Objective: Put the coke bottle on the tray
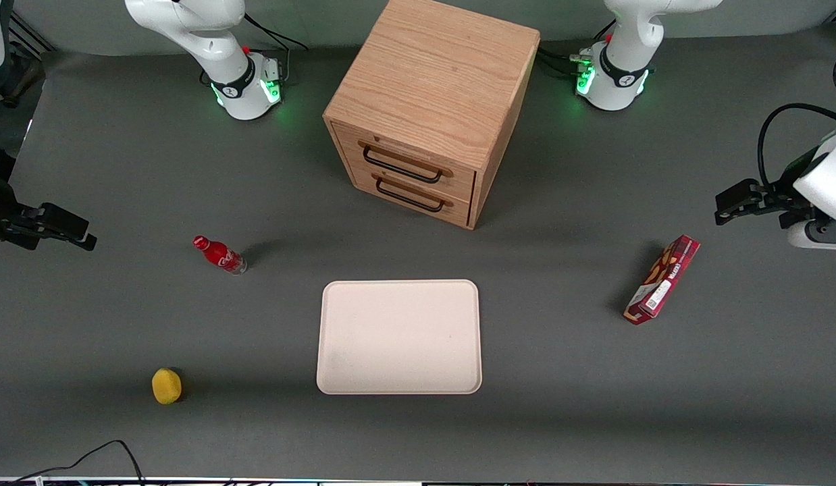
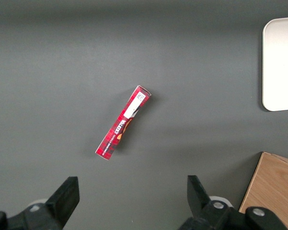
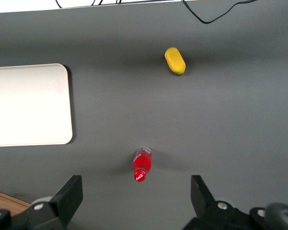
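Observation:
The coke bottle, small and red with a red cap, stands on the grey table toward the working arm's end, apart from the tray. The cream-beige tray lies bare at the table's middle, in front of the drawer cabinet. My right gripper hangs above the table at the working arm's end, well clear of the bottle. In the right wrist view the gripper is open and empty, with the bottle below it between the lines of the fingers; the tray shows there too.
A wooden drawer cabinet stands farther from the front camera than the tray. A red snack box lies toward the parked arm's end. A yellow sponge-like object lies nearer the front camera than the bottle. A black cable runs along the front edge.

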